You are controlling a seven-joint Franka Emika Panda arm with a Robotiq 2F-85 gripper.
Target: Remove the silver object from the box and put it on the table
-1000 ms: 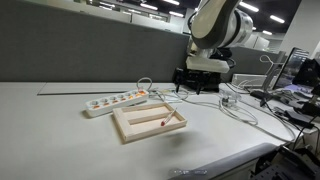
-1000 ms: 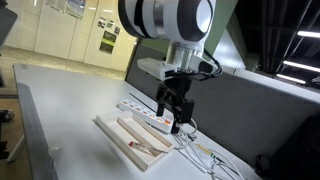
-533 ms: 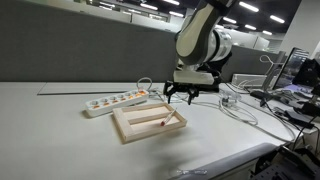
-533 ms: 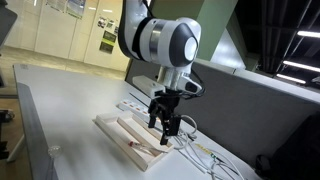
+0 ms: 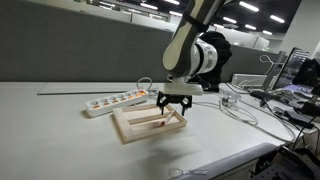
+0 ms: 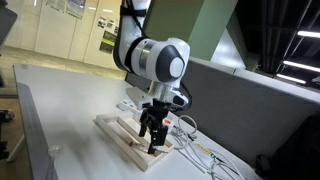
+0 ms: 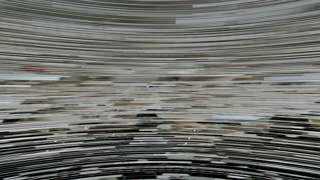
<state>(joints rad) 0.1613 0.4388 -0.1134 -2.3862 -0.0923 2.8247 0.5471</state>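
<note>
Pickup step: your gripper (image 5: 173, 109) hangs wide open just over the wooden tray (image 5: 118, 125). The silver stick (image 5: 160, 123) lies inside, under the fingers. Next, go down, pinch it gently, then lift.

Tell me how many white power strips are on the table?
1. The power strip lies on the table beside the wooden tray; the arm may hide others.

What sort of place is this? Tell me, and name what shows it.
Probably an open-plan office or lab: a grey partition wall runs behind the table, rows of ceiling strip lights run overhead, and a white power strip with cables lies on the top.
</note>
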